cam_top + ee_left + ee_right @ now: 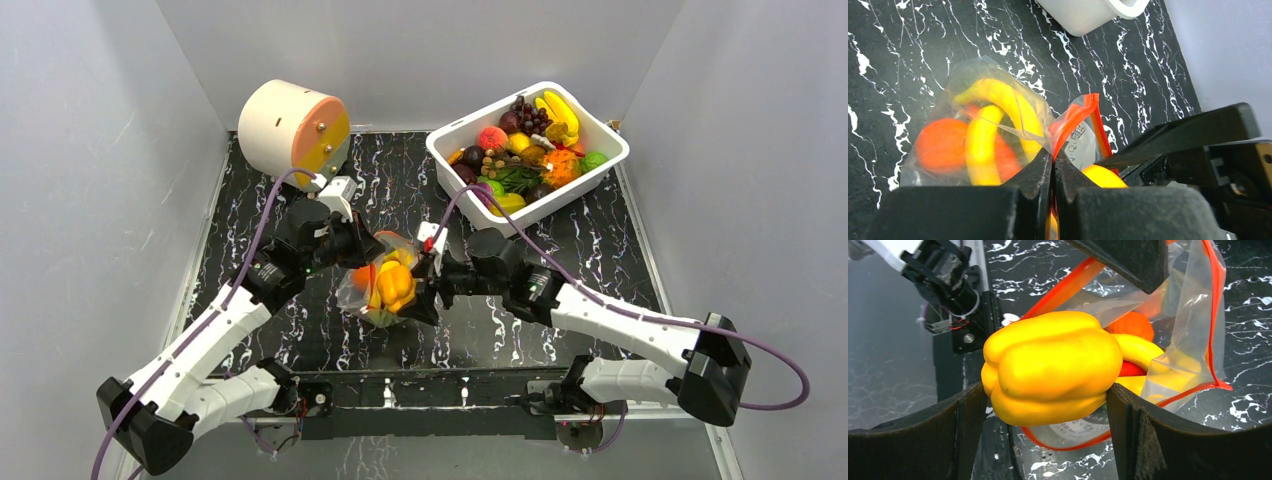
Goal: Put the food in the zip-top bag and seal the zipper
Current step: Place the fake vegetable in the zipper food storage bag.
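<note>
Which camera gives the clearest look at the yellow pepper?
The right wrist view: the yellow pepper fills the frame, clamped between the right hand's fingers at the zip-top bag's mouth. Top external shows it small between both arms; left wrist shows only a yellow-orange sliver, probably it.

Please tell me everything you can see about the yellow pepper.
The yellow pepper is a glossy, lobed toy, plastic by its look and whole. The jaws of the right gripper clamp it from both sides. It sits at the open mouth of the zip-top bag, whose orange-red rim loops under it.
</note>
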Available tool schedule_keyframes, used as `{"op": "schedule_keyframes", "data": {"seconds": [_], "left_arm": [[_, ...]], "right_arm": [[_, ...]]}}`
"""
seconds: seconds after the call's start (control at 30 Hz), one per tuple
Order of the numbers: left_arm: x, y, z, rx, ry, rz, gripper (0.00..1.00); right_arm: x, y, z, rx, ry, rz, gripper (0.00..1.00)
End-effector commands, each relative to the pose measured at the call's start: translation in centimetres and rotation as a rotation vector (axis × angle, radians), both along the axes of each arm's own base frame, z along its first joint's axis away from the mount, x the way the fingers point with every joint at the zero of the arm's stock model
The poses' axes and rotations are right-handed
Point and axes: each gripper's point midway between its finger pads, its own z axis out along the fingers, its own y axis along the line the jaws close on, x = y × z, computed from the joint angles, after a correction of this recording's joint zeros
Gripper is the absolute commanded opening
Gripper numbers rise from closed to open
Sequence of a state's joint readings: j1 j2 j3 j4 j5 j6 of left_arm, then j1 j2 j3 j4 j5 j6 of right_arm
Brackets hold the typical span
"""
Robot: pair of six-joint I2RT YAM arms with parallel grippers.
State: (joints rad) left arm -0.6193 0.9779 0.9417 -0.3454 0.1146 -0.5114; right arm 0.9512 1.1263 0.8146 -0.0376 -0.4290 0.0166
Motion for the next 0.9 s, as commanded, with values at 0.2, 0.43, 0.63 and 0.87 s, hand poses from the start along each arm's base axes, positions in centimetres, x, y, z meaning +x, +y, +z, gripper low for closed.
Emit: {"op": "schedule_keyframes", "data": {"seconds": [0.2, 0.43, 0.63, 0.87], "left_arm": [[-1.6, -0.8, 2.6, -0.116, -0.032, -0.055, 0.00], [-2.0, -1.5, 2.8, -0.168, -0.018, -0.070, 0.00], [-2.0, -1.7, 3.0, -0.187, -0.012, -0.070, 0.00], [-1.4, -1.8, 1.7, -0.144, 0.013, -0.063, 0.00]], "right_arm": [[4.2, 1.4, 0.9, -0.076, -0.140, -0.181, 0.46], [5.5, 2.0, -0.6, -0.122, -0.125, -0.242, 0.46], [6.4, 2.3, -2.2, -0.129, -0.073, -0.306, 0.46], [5.4, 3.9, -2.6, -0.006, -0.015, -0.262, 0.46]]}}
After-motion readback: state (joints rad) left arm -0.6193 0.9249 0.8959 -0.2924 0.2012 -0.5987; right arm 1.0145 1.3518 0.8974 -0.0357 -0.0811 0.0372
